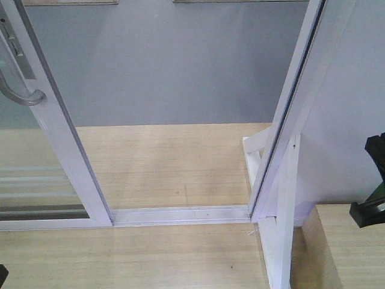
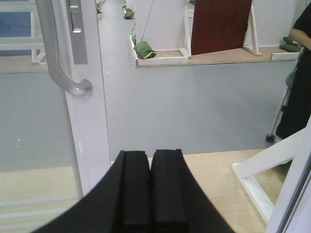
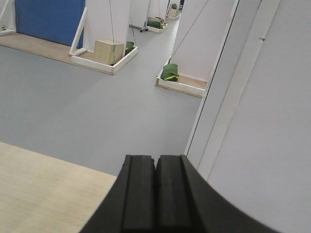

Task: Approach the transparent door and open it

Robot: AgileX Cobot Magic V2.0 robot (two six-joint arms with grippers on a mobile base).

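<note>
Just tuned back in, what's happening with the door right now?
The transparent door sits slid to the left, leaving a wide gap to the white door-frame post on the right, with the floor track bare between them. Neither arm is touching anything. The left gripper is shut and empty, hanging low and right of the grey hook-shaped handle. The right gripper is also shut and empty, pointing through the opening beside the post.

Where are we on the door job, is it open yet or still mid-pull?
The transparent door sits at the left with a clear gap to the white frame post, so it looks open. Nothing is in hand: the left gripper and the right gripper are both shut and empty, and the handle is not held. Nothing more seems left.
</note>
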